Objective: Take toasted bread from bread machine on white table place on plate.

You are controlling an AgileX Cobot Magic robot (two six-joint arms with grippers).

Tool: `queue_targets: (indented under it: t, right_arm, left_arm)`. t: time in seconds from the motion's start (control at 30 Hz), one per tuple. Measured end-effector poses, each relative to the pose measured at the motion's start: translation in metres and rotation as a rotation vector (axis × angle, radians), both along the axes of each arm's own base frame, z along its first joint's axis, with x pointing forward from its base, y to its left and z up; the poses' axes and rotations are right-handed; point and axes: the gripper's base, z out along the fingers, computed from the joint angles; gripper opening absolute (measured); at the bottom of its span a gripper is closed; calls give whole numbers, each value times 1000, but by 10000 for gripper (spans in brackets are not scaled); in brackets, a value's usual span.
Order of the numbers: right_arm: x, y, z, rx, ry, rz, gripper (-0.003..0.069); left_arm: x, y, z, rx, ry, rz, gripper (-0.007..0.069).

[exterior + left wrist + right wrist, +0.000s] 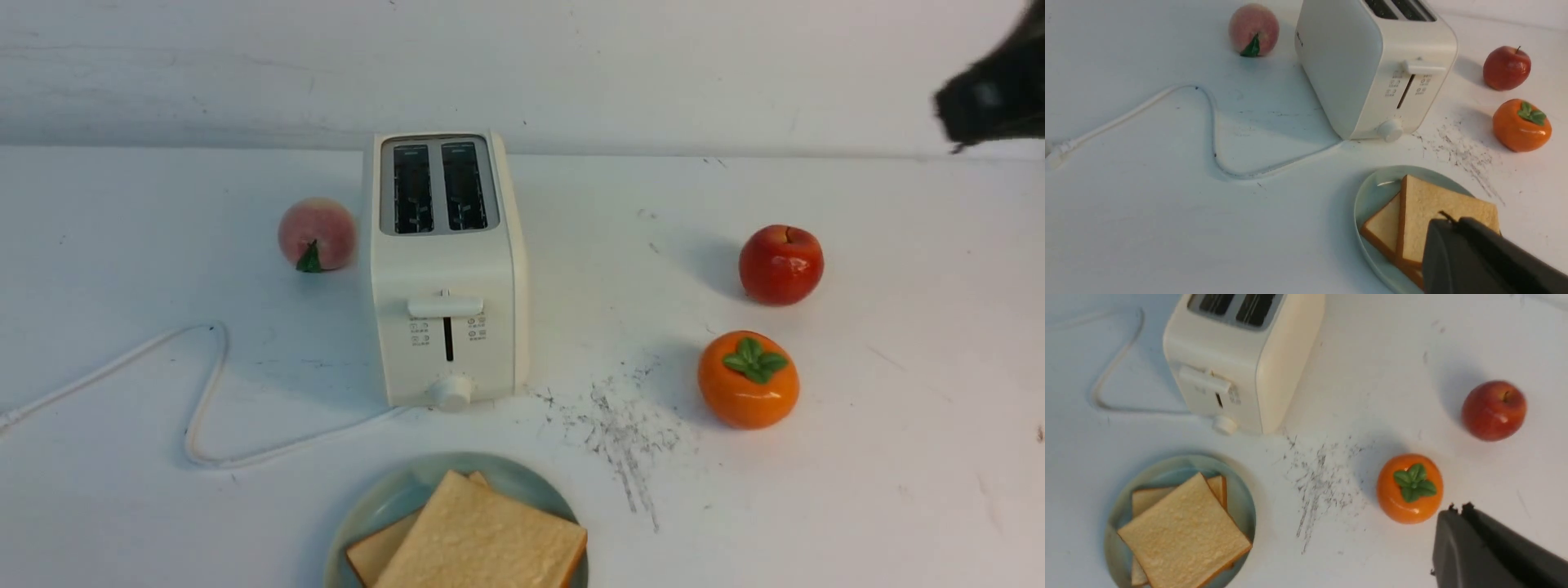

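Note:
The cream-white toaster stands mid-table, both slots dark and empty, lever up. Two toast slices lie stacked on the pale blue-green plate at the front edge: the top slice covers most of the lower slice. In the left wrist view my left gripper is shut and empty, raised over the top slice on the plate. In the right wrist view my right gripper is shut and empty, above the table beside the persimmon. A dark blurred part of the right arm shows top right.
A peach sits left of the toaster. A red apple and an orange persimmon sit to its right. The white cord loops over the left of the white table. Black scratch marks lie right of the plate.

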Motion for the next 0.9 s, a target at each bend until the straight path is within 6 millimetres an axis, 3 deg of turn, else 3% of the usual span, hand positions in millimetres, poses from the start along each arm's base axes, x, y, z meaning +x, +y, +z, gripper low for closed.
queue_targets:
  t: [0.1, 0.13, 0.17, 0.23, 0.27, 0.37, 0.5, 0.67, 0.9]
  right_arm:
    - [-43, -31, -20, 66, -161, -40, -11]
    - [-50, -36, -34, 64, -181, -49, -10]
    - [-56, -40, -35, 74, -202, -51, -10]
    - [-78, -55, -77, 88, -321, -56, -8]
    - [-83, -58, -78, 96, -343, -55, -8]
    - [-106, -71, -133, 132, -487, -36, -8]
    - [-121, -78, -177, 272, -507, -60, -8]
    - [-127, -83, -201, 326, -517, -87, -8]
    - [-126, -83, -205, 309, -526, -88, -2]
  left_arm:
    - [1, 0, 2, -10, -25, 1, -14]
    - [1, 0, 3, -11, -31, 1, -14]
    - [1, 0, 3, -13, -35, 1, -14]
    - [2, 0, 6, -23, -66, 2, -14]
    - [2, 0, 6, -23, -69, 2, -14]
    - [3, -1, 10, -35, -104, 3, -14]
    - [4, -1, 13, -46, -141, 3, -14]
    - [4, -1, 15, -53, -163, 4, -14]
    - [4, -1, 17, -61, -188, 4, -13]
